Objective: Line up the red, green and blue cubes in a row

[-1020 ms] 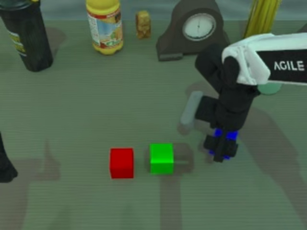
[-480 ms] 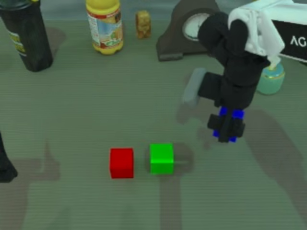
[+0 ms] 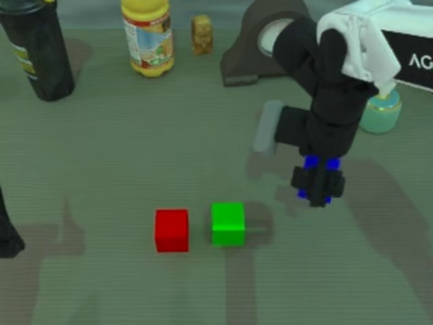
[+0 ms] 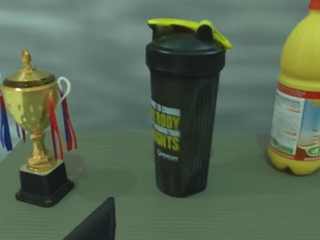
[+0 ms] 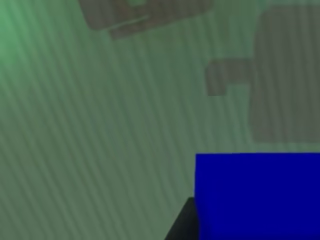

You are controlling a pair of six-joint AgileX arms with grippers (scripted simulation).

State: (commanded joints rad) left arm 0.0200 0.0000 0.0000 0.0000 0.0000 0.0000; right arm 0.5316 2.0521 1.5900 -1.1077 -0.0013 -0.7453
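Top view: blue cube [image 3: 318,179] sits clamped inside right pincer [image 3: 317,184] — above table.

The right arm [image 3: 406,64] carries white letters on a black panel, cut off at the frame edge and reading "AG". The black shaker bottle [image 4: 184,115] bears yellow lettering of which "BODY" is legible; its other lines are too blurred. The label on the yellow juice bottle [image 4: 299,115] cannot be read.

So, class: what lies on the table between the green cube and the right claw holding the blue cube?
Only bare table with shadow, in the top view, separates the green cube from the right claw.
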